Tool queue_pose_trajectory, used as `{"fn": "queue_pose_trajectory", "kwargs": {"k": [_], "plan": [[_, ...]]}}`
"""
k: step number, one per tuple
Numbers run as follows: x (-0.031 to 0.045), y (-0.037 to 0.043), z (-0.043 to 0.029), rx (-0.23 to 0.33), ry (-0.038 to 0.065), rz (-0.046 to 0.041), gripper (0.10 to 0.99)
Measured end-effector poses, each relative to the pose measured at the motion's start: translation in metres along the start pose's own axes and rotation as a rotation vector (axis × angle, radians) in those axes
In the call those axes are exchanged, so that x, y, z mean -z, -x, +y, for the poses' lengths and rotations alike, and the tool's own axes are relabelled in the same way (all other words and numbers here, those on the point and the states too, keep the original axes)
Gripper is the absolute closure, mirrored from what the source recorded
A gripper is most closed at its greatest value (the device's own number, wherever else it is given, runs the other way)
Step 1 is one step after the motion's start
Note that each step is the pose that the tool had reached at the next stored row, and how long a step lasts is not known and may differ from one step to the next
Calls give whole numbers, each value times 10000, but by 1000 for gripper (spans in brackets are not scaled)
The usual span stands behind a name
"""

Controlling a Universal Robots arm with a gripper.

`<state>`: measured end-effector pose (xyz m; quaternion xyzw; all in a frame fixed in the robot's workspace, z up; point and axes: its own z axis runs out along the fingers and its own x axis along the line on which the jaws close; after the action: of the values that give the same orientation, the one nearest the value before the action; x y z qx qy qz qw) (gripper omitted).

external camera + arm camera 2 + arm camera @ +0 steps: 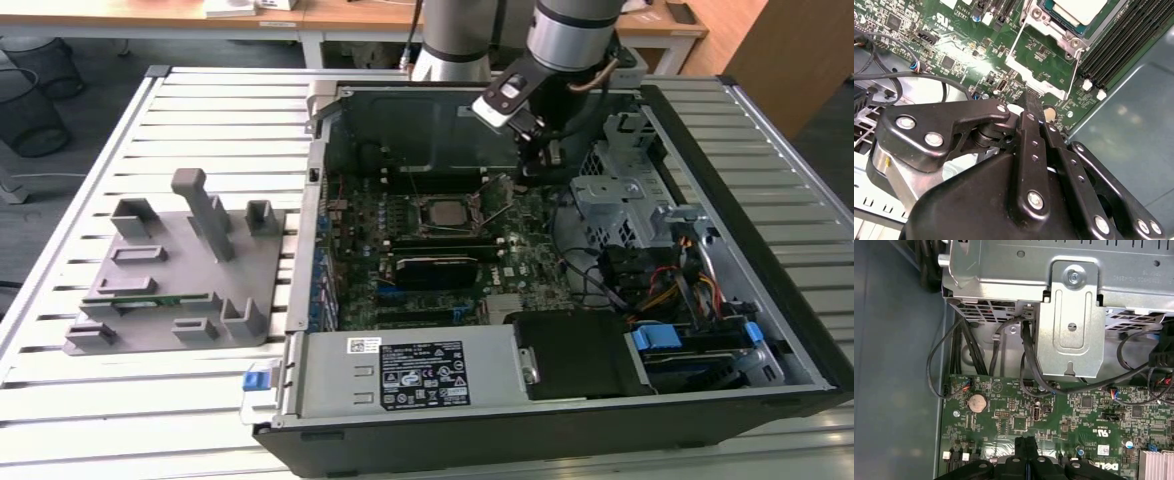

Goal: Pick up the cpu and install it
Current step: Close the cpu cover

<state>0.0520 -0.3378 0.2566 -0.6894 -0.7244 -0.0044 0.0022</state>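
The cpu (445, 212) lies flat in the socket in the middle of the motherboard, its silver top facing up. In the second wrist view the cpu (1074, 11) sits in the socket with the metal retention frame (1041, 67) swung open beside it. My gripper (537, 172) hangs inside the case, to the exterior view's right of the socket and a little behind it. In both wrist views the black fingers (1032, 107) (1021, 452) are pressed together with nothing between them, low over the green board.
The open computer case (801, 300) lies on a slatted table. A grey fixture (174, 270) with a green memory stick (147, 298) stands at the exterior view's left. The silver drive cage (1074, 315) and black cables (1029, 370) crowd the gripper.
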Motion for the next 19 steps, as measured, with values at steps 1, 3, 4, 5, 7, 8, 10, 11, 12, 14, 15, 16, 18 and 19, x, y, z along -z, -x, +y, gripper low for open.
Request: {"fn": "queue_pose_trajectory", "kwargs": {"k": [1,3,4,5,7,8,10,11,12,14,15,16,18,19], "plan": [[-6,-2,5,0,-9,-1,980],[-18,-5,13,0,-27,-3,980],[-26,-8,17,0,-37,-3,980],[-32,-11,19,-1,-48,-5,980],[-50,-16,19,-3,-64,-3,980],[-59,-17,20,-2,-70,-3,980],[-78,-20,20,-1,-82,-2,980],[-87,-21,20,-2,-88,-1,980],[-96,-23,20,-1,-95,-2,980],[-109,-24,20,-1,-104,-1,980],[-112,-26,20,-1,-106,-2,980],[-113,-26,20,-2,-107,-3,980],[-113,-26,17,-1,-107,-3,980],[-114,-27,13,-1,-107,-1,980]]}}
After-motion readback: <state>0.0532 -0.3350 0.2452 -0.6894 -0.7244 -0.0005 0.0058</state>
